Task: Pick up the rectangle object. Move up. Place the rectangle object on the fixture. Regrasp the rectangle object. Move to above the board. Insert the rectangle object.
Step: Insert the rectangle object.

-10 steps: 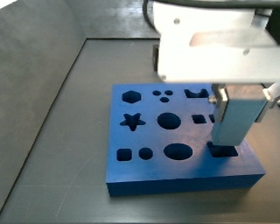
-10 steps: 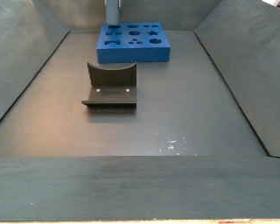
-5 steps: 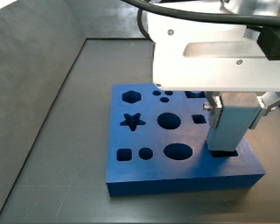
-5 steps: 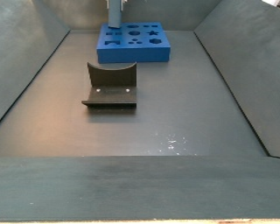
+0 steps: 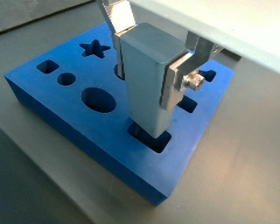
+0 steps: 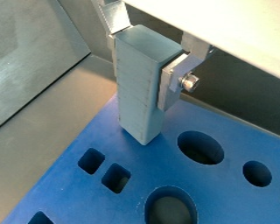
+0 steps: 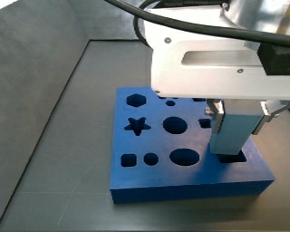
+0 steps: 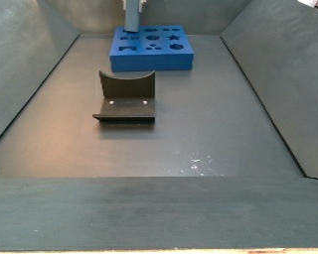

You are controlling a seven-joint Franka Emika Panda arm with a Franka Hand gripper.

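Note:
My gripper (image 5: 150, 59) is shut on the rectangle object (image 5: 146, 83), a light blue-grey block held upright, flat silver fingers (image 5: 178, 77) on two opposite faces near its top. In one wrist view the block's lower end sits at the mouth of a rectangular hole in the blue board (image 5: 108, 162); the gripper (image 6: 145, 59) clamps the block (image 6: 137, 92) over the board (image 6: 224, 188). In a side view the gripper (image 7: 236, 113) holds the block (image 7: 231, 138) at the board's (image 7: 184, 181) near right corner. The block (image 8: 130, 15) shows small over the far board (image 8: 151, 62).
The dark fixture (image 8: 126, 97) stands on the grey floor, well apart from the board. Sloping grey walls (image 8: 23, 89) enclose the floor on both sides. Star, hexagon, round and square holes (image 7: 138, 125) cover the rest of the board's top.
The gripper has barely moved with the block: its lower end is still at the mouth of the rectangular hole. The board and fixture have not moved.

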